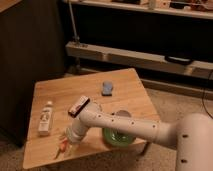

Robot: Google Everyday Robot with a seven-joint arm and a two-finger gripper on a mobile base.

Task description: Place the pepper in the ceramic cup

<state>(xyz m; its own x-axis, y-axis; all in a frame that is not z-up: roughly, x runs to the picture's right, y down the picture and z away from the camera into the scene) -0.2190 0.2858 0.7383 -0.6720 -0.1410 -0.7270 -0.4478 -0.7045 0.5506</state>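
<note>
Wooden table (125, 90) viewed from above, with arm reaching across from lower right. Gripper (70, 141) down at front-left part of table, right at upper end of pepper (62, 149). Pepper lying flat on the wood, close to front edge. Cup (123, 115) well to the right, behind arm, apparently seated on green saucer (118, 138) and largely hidden. Bottle (45, 118) lying just left of gripper.

Probable failures from this position:
1. Pepper pushed or rolled toward nearby edge and off table, through off-centre closing on a slender, tapered body.
2. Slip during lift, through pinching near the narrow tip rather than the thick end.
3. Cup tipped or shoved on saucer during transfer, through arm sweeping low across it.
4. Pepper left propped on rim instead of dropping inside, given the narrow mouth.

Grasp state: still apart, not clamped on pepper; tip masked by arm. Contact with pepper unresolved, only close adjacency.
</note>
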